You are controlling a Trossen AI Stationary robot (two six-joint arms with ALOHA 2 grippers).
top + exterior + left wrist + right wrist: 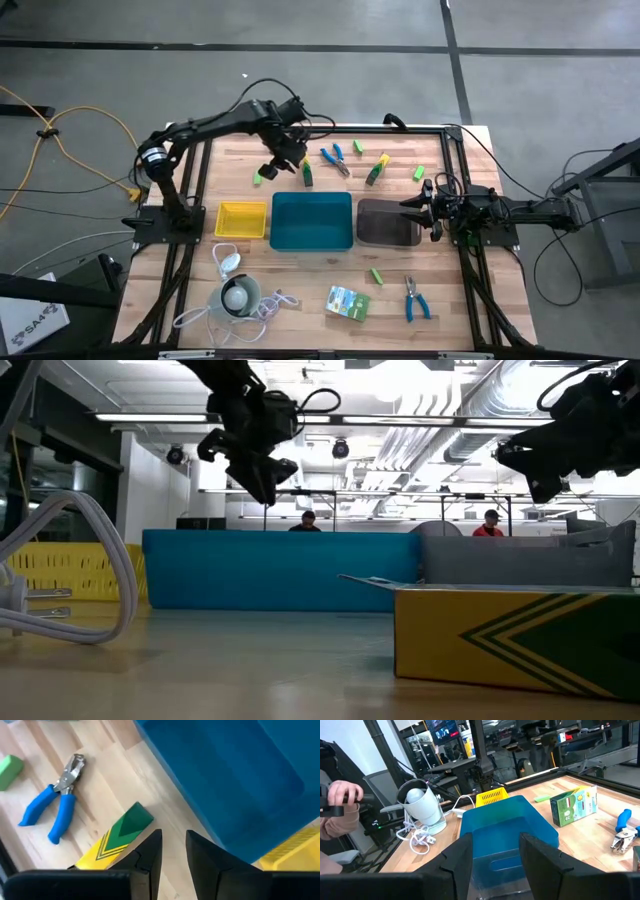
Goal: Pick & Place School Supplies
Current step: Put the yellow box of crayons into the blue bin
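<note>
The left pincer is held at about eleven o'clock of the teal tray, raised above the tabletop; its fingers are seen narrowly parted with nothing between them, poised over a yellow-and-green crayon box lying just beside the tray's rim, apparently for a grasp. Blue-handled pliers and a lime-green block are left at the box's far side. The right pincer is parked at three o'clock of the dark grey tray, part open and empty, presumably waiting.
</note>
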